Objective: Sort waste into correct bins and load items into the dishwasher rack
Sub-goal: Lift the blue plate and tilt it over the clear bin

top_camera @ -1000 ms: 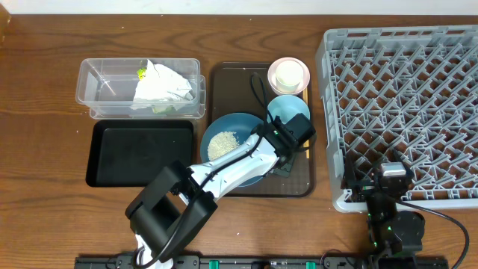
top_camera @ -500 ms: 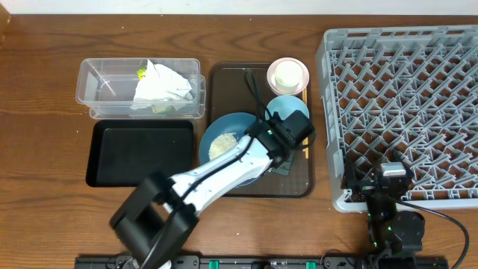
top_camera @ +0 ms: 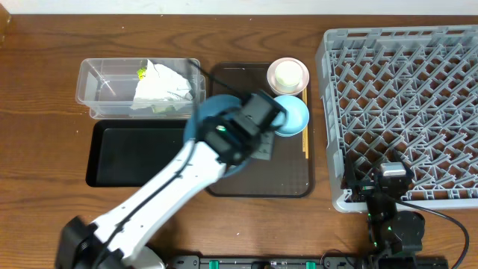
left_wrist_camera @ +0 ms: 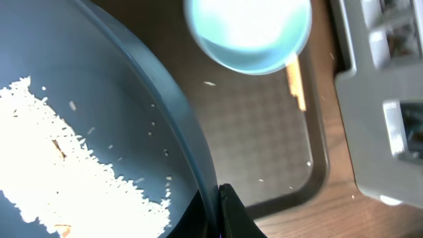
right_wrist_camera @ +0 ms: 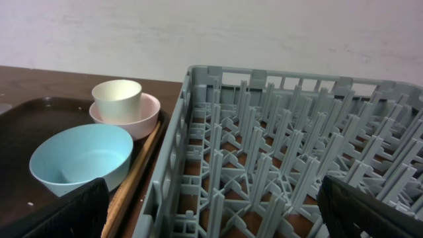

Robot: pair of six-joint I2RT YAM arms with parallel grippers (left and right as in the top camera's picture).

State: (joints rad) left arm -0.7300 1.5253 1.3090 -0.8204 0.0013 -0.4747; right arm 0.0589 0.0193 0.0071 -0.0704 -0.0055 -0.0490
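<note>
My left gripper is shut on the rim of the wide blue dish and holds it raised over the brown tray's left part. White rice lies in the dish. The light-blue bowl sits on the brown tray. The white cup stands in the pinkish bowl. Chopsticks lie along the tray's right edge. My right gripper is open and empty at the grey rack's front left corner.
The clear tub at the back left holds the white napkin and the yellow-green wrapper. The black tray lies just in front of it. The rack fills the right side of the table.
My left gripper has lifted the blue dish off the brown tray and carried it left and back, toward the tub and black tray. The right arm has not moved.
</note>
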